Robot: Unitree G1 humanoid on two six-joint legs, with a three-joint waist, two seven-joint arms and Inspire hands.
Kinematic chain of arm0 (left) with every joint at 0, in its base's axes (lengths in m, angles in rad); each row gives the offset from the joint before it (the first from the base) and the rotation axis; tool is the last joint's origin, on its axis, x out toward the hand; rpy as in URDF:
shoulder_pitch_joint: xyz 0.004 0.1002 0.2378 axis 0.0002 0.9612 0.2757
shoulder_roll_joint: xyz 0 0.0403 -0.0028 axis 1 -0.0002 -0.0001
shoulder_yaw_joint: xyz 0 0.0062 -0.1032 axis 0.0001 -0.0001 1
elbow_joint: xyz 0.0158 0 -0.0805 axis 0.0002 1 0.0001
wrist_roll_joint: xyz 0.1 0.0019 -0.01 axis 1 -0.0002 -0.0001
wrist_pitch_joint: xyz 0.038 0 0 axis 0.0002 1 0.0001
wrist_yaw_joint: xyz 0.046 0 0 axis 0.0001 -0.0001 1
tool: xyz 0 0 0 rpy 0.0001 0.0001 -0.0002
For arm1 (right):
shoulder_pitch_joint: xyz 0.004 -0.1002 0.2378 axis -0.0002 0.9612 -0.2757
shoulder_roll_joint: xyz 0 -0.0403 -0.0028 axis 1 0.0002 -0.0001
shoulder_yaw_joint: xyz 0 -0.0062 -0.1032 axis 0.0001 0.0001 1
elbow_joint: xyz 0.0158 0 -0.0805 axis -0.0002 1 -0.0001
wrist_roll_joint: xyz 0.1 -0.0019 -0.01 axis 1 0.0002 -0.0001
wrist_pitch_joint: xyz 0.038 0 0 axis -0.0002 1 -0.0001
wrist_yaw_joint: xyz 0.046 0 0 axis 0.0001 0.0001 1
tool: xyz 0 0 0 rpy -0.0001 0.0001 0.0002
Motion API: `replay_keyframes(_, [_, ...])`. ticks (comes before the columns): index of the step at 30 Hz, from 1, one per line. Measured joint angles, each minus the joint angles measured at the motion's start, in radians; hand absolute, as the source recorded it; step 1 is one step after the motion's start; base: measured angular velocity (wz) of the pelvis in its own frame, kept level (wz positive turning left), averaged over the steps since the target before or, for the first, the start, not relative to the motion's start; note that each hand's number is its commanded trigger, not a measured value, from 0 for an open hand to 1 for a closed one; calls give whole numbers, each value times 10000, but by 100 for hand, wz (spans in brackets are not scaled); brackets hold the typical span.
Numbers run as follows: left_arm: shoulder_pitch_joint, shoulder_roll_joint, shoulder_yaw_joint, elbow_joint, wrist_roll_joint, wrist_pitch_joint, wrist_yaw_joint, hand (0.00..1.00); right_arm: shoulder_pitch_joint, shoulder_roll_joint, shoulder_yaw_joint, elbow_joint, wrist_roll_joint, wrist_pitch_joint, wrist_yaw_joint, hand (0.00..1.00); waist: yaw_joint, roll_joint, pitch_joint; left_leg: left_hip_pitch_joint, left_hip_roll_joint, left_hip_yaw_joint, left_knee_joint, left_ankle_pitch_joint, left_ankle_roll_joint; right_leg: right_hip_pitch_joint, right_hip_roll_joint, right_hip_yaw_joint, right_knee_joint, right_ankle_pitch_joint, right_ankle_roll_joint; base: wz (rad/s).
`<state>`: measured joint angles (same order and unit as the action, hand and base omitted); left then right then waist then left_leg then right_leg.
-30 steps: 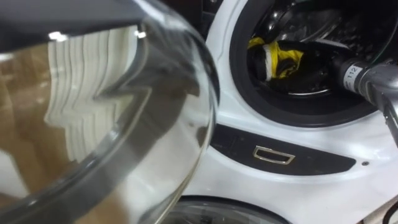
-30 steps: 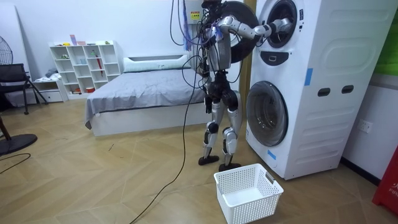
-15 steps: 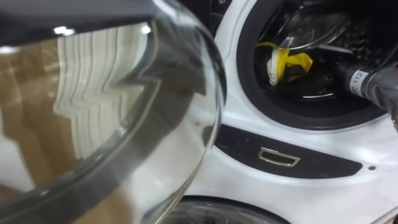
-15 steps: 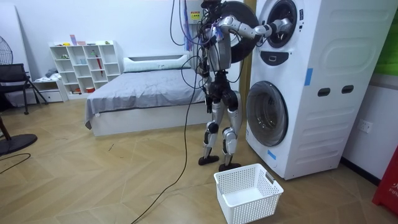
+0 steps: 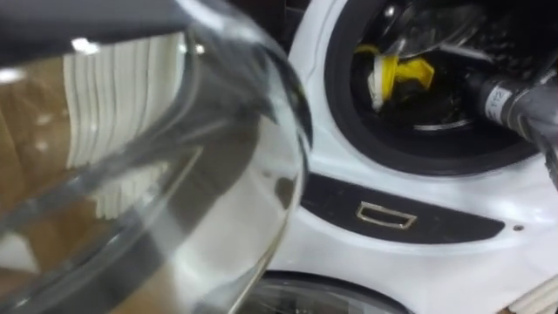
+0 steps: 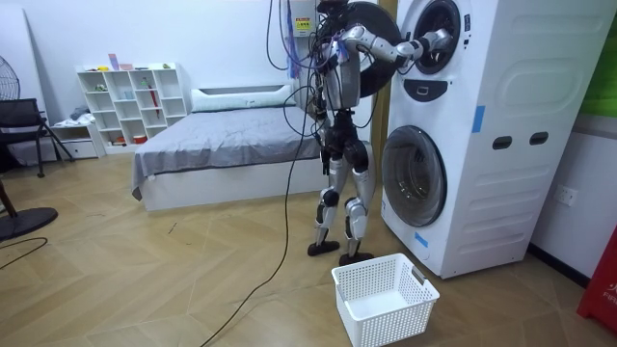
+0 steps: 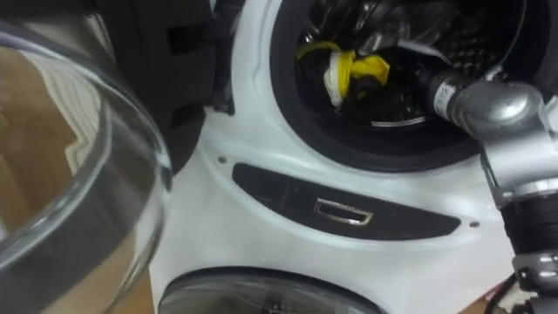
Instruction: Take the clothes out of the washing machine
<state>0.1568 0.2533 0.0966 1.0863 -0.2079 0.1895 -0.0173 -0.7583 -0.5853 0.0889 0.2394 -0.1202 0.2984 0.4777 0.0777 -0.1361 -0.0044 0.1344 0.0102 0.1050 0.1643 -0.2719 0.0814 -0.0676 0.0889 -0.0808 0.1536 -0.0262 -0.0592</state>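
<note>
I stand facing the stacked washing machines, with the upper drum open before me. A yellow and white cloth lies bunched inside the dark drum. My right arm reaches in from the right. My right hand is a dark shape right beside the cloth, deep in the drum, so whether it holds the cloth cannot be made out. In the room view, that arm stretches from my shoulder into the upper machine's opening.
The upper machine's round glass door stands swung open at my left, close to my head. Below the drum are a dark panel with a metal handle and the lower machine's door. A white laundry basket sits on the floor by my feet.
The eye view has swayed a little. My right arm stays inside the drum by the cloth, which looks slightly more bunched up.
</note>
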Motion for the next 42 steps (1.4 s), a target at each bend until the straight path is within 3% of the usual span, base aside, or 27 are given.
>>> replay_keyframes(2, [34,-27,0,17,-90,-38,-1,0,572,1,-221,-1373,-121,21,-371,100,-85,115,-12,-5,5,47,20,4,-6,-42,3,2,-14,0,0,-7])
replay_keyframes(4, [71,-134,36,164,-335,-155,74,0,1250,-5,-483,-2543,-151,95,-777,100,-26,281,-87,76,9,126,21,7,-12,18,35,139,-30,0,0,-14])
replay_keyframes(7, [148,-307,127,395,-979,-581,105,0,2436,18,-951,-4497,-74,74,-1285,100,-85,512,-60,280,32,329,-30,8,-13,214,70,319,-53,-3,4,-12])
replay_keyframes(11, [502,-364,190,428,-1069,-813,240,0,3589,223,-1472,-6131,392,-27,-1750,100,-376,515,-53,325,61,491,-164,-32,-46,134,162,570,-9,10,-12,-15])
replay_keyframes(13, [671,-377,170,405,-1126,-824,404,0,4009,450,-1634,-6555,882,-110,-2043,100,-712,519,-27,301,78,484,-210,-70,-72,106,183,585,20,30,-31,-6])
replay_keyframes(16, [997,-411,167,374,-1143,-876,533,0,4900,518,-2055,-7259,1740,-405,-2326,100,-849,520,-47,321,125,575,-162,-112,-134,110,250,677,53,45,-58,-8])
replay_keyframes(18, [1127,-417,174,394,-1140,-970,556,0,5587,771,-2319,-7674,2304,-859,-2390,100,-974,542,-32,319,152,541,-135,-123,-153,140,262,635,37,50,-73,5])
replay_keyframes(20, [1186,-434,180,387,-1118,-1089,566,0,6177,903,-2515,-7796,2498,-1072,-2451,100,-1003,588,-23,319,155,563,-138,-124,-154,140,270,644,29,54,-80,0])
replay_keyframes(24, [1206,-445,181,378,-1136,-1112,571,0,7103,1170,-2842,-7806,2512,-1089,-2573,100,-1083,720,46,293,146,614,-152,-125,-153,78,288,727,43,57,-83,-6])
replay_keyframes(29, [1213,-500,184,399,-1038,-1280,549,0,7260,1212,-2893,-7775,2534,-1116,-2586,100,-1149,809,69,274,170,821,-195,-138,-177,-81,377,936,151,63,-94,-15])
replay_keyframes(35, [1208,-529,190,406,-1032,-1325,450,0,7574,1563,-3470,-7739,3215,-1169,-2576,100,-1283,799,43,265,178,924,-229,-139,-180,-146,412,1003,170,63,-95,-3])
replay_keyframes(39, [1261,-516,188,369,-1034,-1342,444,0,8435,1592,-3645,-7575,3935,-1325,-2543,100,-1330,729,-16,229,178,1009,-223,-146,-185,-207,425,1051,184,66,-99,-3])
replay_keyframes(42, [1273,-510,186,380,-1030,-1341,405,0,8876,1613,-3648,-7346,4032,-1340,-2379,100,-1364,750,-12,236,187,1113,-193,-179,-183,-209,446,1117,190,77,-115,-9])
